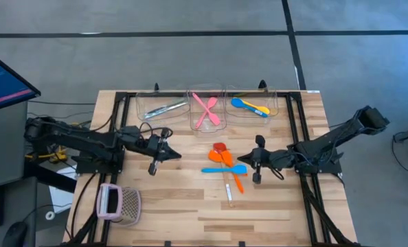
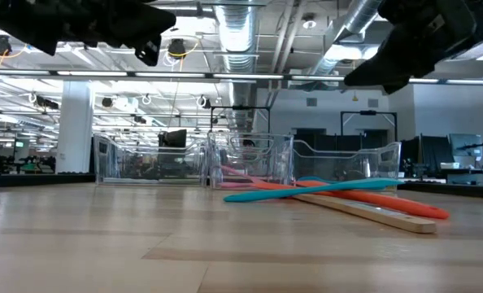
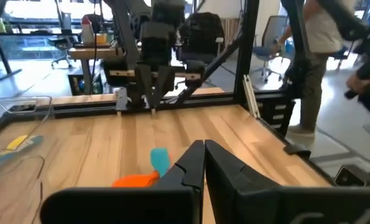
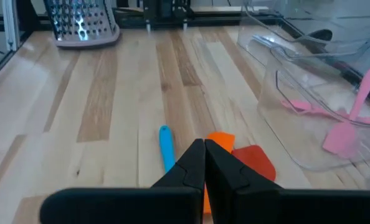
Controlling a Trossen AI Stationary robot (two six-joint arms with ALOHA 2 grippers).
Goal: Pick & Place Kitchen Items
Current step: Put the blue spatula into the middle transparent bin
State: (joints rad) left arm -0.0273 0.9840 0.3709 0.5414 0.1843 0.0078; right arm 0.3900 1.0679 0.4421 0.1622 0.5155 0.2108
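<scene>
A: How will the pile mid-table handle? Both the left gripper (image 1: 168,152) and the right gripper (image 1: 257,159) are seen pressed together, empty.

B: The red-headed spatula (image 1: 224,169) is judged light, stiff, best taken by its handle; the orange spoon (image 1: 226,165) and teal spoon (image 1: 224,169) are slick.

A: Counts?

B: Three clear bins (image 1: 207,110); two pink utensils (image 1: 206,110), perhaps two of silvery cutlery (image 1: 164,109).
</scene>
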